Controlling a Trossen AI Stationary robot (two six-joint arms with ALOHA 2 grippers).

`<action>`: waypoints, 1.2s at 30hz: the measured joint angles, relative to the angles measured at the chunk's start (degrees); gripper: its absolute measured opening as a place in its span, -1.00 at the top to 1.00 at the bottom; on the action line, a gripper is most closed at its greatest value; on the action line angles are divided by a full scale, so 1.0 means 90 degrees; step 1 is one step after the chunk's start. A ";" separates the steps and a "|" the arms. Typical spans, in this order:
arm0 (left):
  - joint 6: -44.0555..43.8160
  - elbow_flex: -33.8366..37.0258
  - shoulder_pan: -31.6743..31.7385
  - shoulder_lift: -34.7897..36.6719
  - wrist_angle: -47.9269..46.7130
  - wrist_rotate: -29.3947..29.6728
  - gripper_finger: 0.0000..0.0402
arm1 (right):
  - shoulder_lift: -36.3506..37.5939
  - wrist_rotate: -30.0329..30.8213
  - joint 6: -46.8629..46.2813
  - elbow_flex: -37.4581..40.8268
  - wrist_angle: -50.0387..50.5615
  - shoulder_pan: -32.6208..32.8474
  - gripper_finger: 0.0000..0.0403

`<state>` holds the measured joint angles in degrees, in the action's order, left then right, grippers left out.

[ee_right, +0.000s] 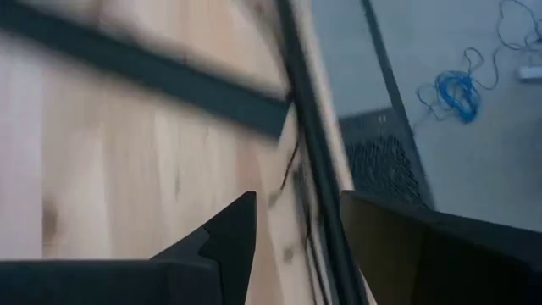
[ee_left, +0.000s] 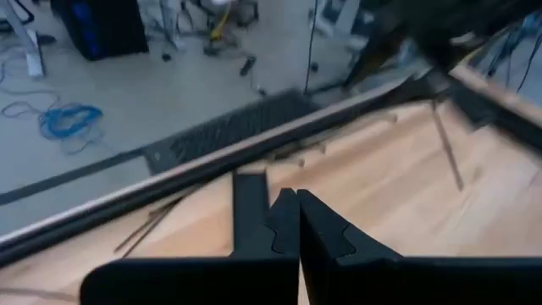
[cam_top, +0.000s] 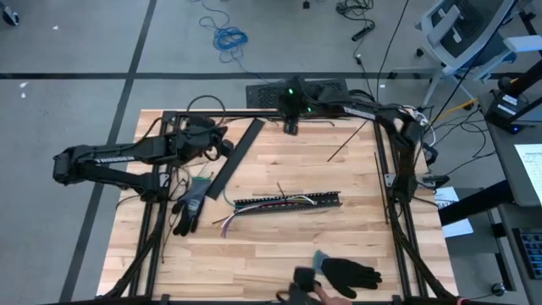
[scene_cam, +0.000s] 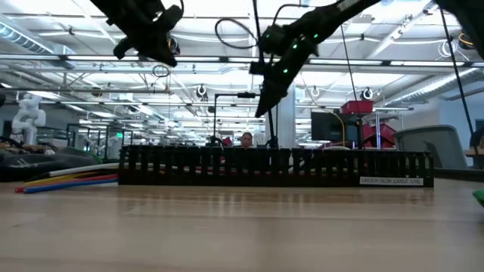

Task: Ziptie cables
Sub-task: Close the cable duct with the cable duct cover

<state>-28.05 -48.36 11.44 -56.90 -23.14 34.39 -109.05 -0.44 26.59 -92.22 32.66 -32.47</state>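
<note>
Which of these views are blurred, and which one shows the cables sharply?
Right wrist view: motion-smeared, the black strip and table edge streaked. Left wrist view: softer blur, the shut left gripper still fairly crisp. Low view: near tabletop out of focus, slotted strip sharper. High view: evenly lit, cables clearest here.

Left pincer (ee_left: 297,222) shut, right pincer (ee_right: 296,222) seemingly parted.

The table (cam_top: 279,246) is pale wood planking, smooth with a faint sheen. The black slotted strip (cam_top: 288,202) looks like matt plastic, and the cables (cam_top: 230,222) have smooth plastic sheathing (glossier where orange and blue). A black glove (cam_top: 351,273) appears cloth-like, matt.
</note>
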 joint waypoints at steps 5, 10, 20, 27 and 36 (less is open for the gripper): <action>0.0000 -0.0010 0.0616 -0.0590 0.0241 -0.0255 1.00 | -0.0620 -0.0832 -0.0920 -0.1194 0.0268 -0.0286 0.18; 0.0493 -0.0002 0.1642 -0.1620 0.0471 -0.0934 1.00 | -0.0607 -0.0963 -0.0937 -0.2059 0.0718 -0.0354 0.33; 0.0684 -0.1190 0.3252 -0.3767 -0.0458 -0.2670 1.00 | 0.0068 0.0104 -0.1975 -0.3113 0.1362 -0.0237 0.99; 0.2007 -0.2689 0.3269 -0.5260 -0.1894 -0.3092 1.00 | 0.0444 0.0085 -0.2678 -0.3104 0.1676 -0.0044 1.00; 0.2266 -0.4224 0.3262 -0.6665 -0.3319 -0.3316 1.00 | 0.0677 0.0065 -0.2492 -0.3106 0.1998 0.0191 1.00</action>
<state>-7.66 -86.37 40.80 -116.89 -53.01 4.55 -102.96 0.14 4.16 -120.17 50.65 -30.76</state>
